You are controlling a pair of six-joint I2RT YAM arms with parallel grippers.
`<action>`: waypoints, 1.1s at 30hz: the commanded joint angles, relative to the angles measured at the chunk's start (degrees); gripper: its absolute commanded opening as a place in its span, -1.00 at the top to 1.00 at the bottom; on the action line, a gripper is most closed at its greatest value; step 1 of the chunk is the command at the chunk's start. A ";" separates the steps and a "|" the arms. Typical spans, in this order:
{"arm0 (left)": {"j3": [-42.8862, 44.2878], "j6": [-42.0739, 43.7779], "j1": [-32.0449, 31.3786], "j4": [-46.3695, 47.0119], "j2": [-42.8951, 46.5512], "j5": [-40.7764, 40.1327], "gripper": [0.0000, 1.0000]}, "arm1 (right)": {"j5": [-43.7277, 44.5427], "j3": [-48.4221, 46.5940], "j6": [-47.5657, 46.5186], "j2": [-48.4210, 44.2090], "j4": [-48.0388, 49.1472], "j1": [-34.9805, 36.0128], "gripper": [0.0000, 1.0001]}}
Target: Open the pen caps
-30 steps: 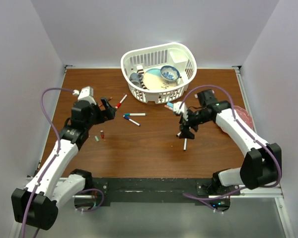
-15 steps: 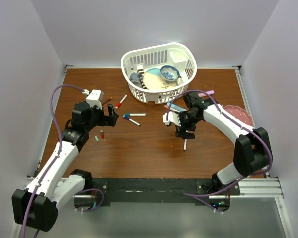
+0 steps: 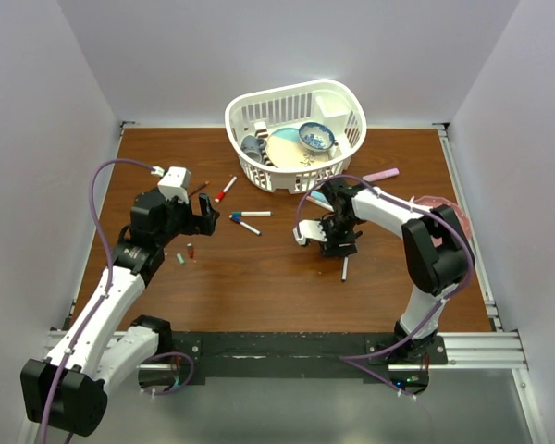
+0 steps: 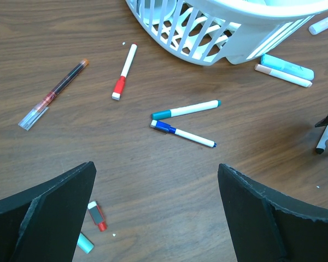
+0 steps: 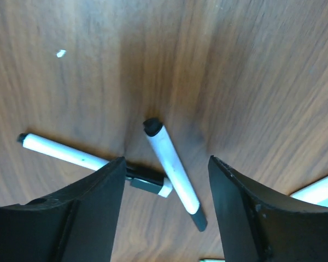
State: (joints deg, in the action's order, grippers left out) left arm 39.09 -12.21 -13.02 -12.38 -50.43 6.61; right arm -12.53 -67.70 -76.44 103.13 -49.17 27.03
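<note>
Basket (image 3: 282, 178) at table (image 3: 259, 291) 12 o'clock. Two markers (image 3: 254, 214) at basket's 7; loose caps (image 3: 191, 250) beyond, toward 8. Touching marker pair (image 5: 172, 169) at 5.

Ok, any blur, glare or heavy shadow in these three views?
Top external: sharp, evenly lit; the rim of the white basket is nearly blown out. Left wrist: crisp, though the left gripper shows only as flat black fingers. Right wrist: very close to the wood, a dark shadow pooling around the black-tipped marker, edges slightly soft.
</note>
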 commanded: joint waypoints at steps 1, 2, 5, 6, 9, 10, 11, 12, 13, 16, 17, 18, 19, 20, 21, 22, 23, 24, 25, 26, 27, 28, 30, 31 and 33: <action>0.20 1.40 0.36 2.54 0.69 -0.64 -0.99 | 3.83 -1.29 -2.13 1.01 2.40 0.92 -0.24; 0.20 1.40 0.27 2.63 0.60 -0.81 -0.99 | 4.09 -1.12 -2.22 1.80 2.58 1.01 -0.21; 0.20 1.40 0.36 2.63 0.51 -0.90 -0.99 | 4.19 -1.03 -2.48 3.29 3.73 1.45 -0.04; 0.20 1.40 0.36 2.63 0.51 -0.99 -0.99 | 4.27 -1.03 -2.57 3.65 4.08 1.45 0.03; 0.20 1.40 0.36 2.45 0.42 -1.16 -0.99 | 4.01 -1.38 -3.01 5.05 4.87 1.63 0.25; 0.20 1.40 0.36 2.45 0.43 -1.34 -0.99 | 4.10 -1.29 -3.01 5.41 5.57 1.63 0.31; 0.20 1.40 0.36 2.45 0.34 -1.34 -0.99 | 4.10 -1.29 -3.10 5.59 6.01 1.54 0.42; 0.20 1.40 0.36 2.36 0.42 -1.43 -0.99 | 4.18 -1.21 -3.10 6.37 6.27 1.63 0.49; 0.20 1.40 0.27 2.45 0.34 -1.43 -0.99 | 4.27 -1.29 -3.10 6.64 6.89 1.63 0.59; 0.28 1.40 0.36 2.45 0.25 -1.08 -0.99 | 4.36 -1.29 -1.96 7.70 9.77 1.63 0.89; 0.37 1.48 0.36 2.54 0.16 -0.55 -0.99 | 4.54 -1.38 -0.74 7.96 10.92 1.54 0.96; 0.46 1.48 0.36 2.54 0.16 0.32 -0.99 | 4.71 -1.55 0.06 8.05 11.98 1.54 1.00; 0.46 1.48 0.36 2.63 0.16 0.94 -0.99 | 5.06 -1.90 1.02 8.40 14.34 1.36 1.00; 0.29 1.57 0.36 2.80 0.16 1.82 -0.99 | 4.98 -1.99 2.77 8.40 15.49 1.28 1.00; 0.28 1.66 0.36 3.15 0.16 3.65 -0.99 | 4.89 -2.17 3.75 8.31 16.55 0.84 1.00; 0.20 1.75 0.36 3.33 0.25 4.80 -0.99 | 4.19 -2.52 4.89 7.62 18.47 0.49 1.00; 0.11 2.01 0.36 3.94 0.34 6.12 -0.99 | 3.58 -2.61 6.99 7.00 19.45 0.14 1.00; -0.07 2.19 0.36 4.38 0.42 9.09 -0.99 | 2.87 -2.52 8.23 6.30 20.42 -0.82 1.00; -0.24 2.36 0.36 4.82 0.60 10.60 -1.00 | 1.30 -2.52 9.55 5.42 22.08 -1.36 1.00; -0.59 2.54 0.36 5.26 0.95 12.18 -0.99 | 0.33 -2.61 12.78 3.15 22.97 -1.97 1.00; -0.77 2.54 0.36 6.31 1.04 14.81 -1.00 | -0.99 -2.61 14.38 2.00 23.41 -3.46 1.00; -1.03 2.37 0.36 6.84 1.21 16.31 -1.00 | -2.57 -2.52 16.05 0.51 23.94 -4.34 1.00; -1.65 1.66 0.27 8.51 1.13 20.43 -1.00 | -6.87 -2.52 21.67 -3.62 24.29 -6.88 1.00; -1.82 0.79 0.36 9.12 0.95 22.02 -0.99 | -8.37 -2.61 23.69 -4.86 24.12 -7.86 1.00; -2.44 -1.40 0.36 11.58 0.60 26.49 -0.99 | -13.46 -2.44 30.37 -8.64 24.12 -10.66 1.00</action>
State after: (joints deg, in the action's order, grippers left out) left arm 37.63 -11.40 -12.97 -7.64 -50.11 21.85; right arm -14.94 -69.95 -59.33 103.50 -29.65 20.64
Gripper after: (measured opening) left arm 0.996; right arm 0.059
